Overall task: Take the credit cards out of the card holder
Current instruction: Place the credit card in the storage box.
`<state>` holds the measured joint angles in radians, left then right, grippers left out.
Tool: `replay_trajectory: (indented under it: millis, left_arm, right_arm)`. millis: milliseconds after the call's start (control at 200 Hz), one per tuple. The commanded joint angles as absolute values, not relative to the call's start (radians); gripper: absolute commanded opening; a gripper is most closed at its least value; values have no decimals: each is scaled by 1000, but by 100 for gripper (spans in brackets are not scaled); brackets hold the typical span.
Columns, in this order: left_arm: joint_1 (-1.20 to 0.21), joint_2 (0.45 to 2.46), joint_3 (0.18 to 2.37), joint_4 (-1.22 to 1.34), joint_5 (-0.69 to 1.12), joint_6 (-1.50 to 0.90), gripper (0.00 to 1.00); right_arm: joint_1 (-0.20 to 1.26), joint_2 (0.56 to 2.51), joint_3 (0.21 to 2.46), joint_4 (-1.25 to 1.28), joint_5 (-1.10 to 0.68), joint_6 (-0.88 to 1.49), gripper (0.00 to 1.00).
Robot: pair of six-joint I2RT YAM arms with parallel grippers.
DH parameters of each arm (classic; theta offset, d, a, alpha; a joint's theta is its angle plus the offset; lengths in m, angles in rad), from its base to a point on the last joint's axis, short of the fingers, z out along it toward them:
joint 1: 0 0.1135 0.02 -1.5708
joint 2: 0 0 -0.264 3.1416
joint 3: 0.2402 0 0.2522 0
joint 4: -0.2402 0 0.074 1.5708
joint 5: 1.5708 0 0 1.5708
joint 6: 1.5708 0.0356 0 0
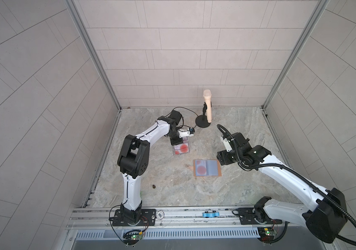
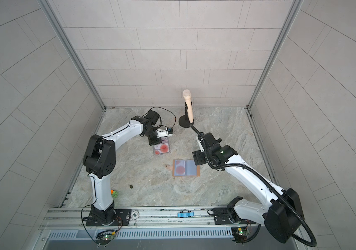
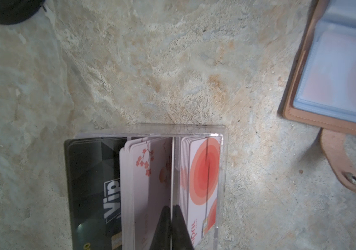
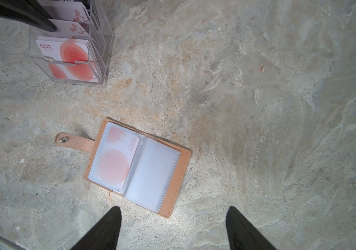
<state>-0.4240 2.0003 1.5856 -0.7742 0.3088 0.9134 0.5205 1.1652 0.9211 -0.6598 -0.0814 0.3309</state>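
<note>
A: Walls?
B: Walls (image 1: 172, 54): pale grey tile panels on three sides, joined at aluminium posts (image 1: 92, 54).
A: Floor?
B: Floor (image 1: 172, 188): marbled beige-grey stone, flat, a few specks. Metal rail (image 1: 183, 218) along the near edge. Light even, shadows soft.

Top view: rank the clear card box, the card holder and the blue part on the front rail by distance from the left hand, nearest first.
1. clear card box: directly below the left hand, toward the back of the table.
2. card holder: lying open mid-table, nearer the front.
3. blue part: off the table, on the front rail.
</note>
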Motion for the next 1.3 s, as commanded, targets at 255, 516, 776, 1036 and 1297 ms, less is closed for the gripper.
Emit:
replay_trajectory:
  millis: [255,516,776,1036,1297]
  left_arm:
    - [-427,1997,1620,-780,311,884,19]
    - [-413,1971,1623,-767,317,861,24]
    - [-409,1951,1615,-747,287,839,30]
    - [-409,1903,1618,-744,274,816,36]
    - [-407,1752,1579,-750,272,767,44]
  right_arm:
    - [514,1146,913,-663,-80,346,79]
    - [513,1147,900,-646,-93,356,79]
    - [514,1146,895,-638,-92,357,79]
    - [512,1155,893,-636,-102,363,78]
    - [515,1205,895,-605,-171,361,78]
